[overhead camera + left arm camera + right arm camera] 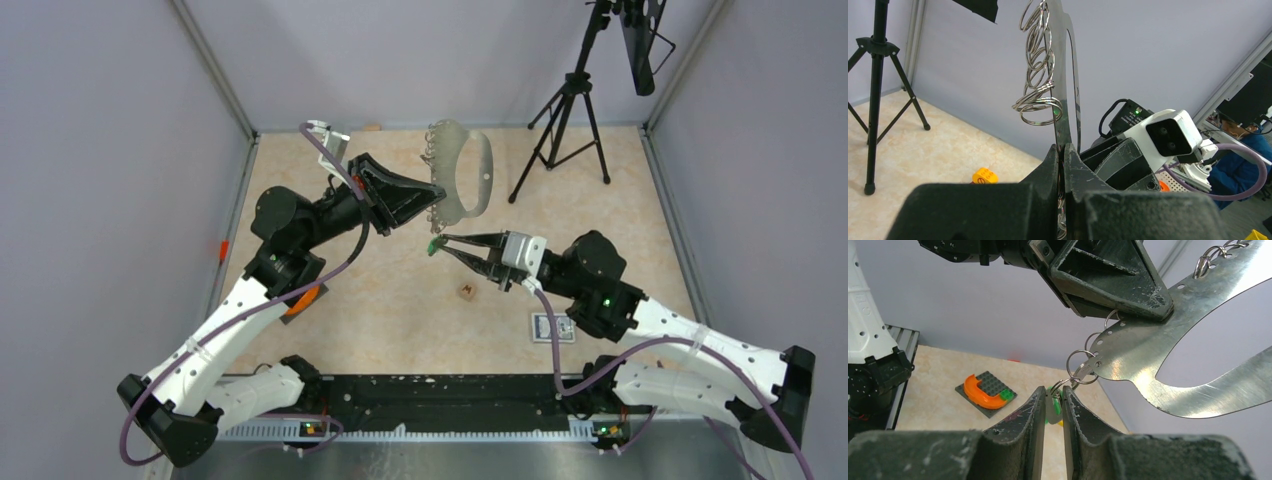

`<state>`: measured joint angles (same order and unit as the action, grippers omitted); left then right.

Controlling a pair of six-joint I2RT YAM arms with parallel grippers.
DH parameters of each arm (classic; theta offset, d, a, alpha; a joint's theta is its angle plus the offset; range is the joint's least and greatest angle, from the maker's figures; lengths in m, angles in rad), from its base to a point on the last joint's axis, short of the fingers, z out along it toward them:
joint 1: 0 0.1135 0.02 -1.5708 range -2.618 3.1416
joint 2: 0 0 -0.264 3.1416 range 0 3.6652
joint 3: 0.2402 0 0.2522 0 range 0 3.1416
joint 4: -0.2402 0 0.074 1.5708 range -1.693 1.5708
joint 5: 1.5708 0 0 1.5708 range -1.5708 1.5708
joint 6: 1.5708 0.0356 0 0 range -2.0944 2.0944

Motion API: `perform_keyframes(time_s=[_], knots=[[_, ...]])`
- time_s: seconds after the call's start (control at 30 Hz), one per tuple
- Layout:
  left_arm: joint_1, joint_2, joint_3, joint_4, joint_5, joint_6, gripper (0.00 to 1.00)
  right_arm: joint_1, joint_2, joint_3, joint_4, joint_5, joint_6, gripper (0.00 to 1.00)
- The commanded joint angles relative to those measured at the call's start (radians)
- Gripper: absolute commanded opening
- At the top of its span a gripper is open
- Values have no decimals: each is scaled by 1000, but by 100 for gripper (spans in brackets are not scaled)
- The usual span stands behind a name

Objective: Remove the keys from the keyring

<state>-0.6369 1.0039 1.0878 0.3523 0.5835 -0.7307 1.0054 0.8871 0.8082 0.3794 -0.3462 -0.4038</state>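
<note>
A: How far along was the job at that moment?
B: Early, by my reading. The left end effector (430, 203) was clamped on the keyring (1143, 355), holding it up in the air above the desk (400, 310). The green key (1052, 409) hung from a small split ring (1079, 366) that passed through a hole at the scalloped edge, so it was not off yet.
A: And the right side?
B: The right end effector (1052, 393) was pinched tight on the green key's head, just below the keyring's corner. I judged that getting this key off its ring was the step in hand.
A: What about the other keys?
B: A row of small rings (1039, 85) dangled along the scalloped edge. I could not make out any dark keys among them, as they were too small or hidden. No freed key lay on the desk as far as I could see.
A: Was there a box or tray to take the keys?
B: None showed. The desk carried a small brown cube (466, 291), a grey studded plate (993, 382) with an orange piece (979, 395) on it, and a tripod (560, 130) at the back, and none of them held a key
</note>
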Motion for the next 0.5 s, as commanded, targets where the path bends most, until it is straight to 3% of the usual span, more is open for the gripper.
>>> perform_keyframes(time_s=[0.0, 0.47], knots=[[-3, -17, -2, 77, 5, -4, 0, -2, 6, 49, 30, -20, -12, 18], [-4, -14, -3, 79, 4, -6, 0, -2, 14, 57, 38, -29, -13, 16]])
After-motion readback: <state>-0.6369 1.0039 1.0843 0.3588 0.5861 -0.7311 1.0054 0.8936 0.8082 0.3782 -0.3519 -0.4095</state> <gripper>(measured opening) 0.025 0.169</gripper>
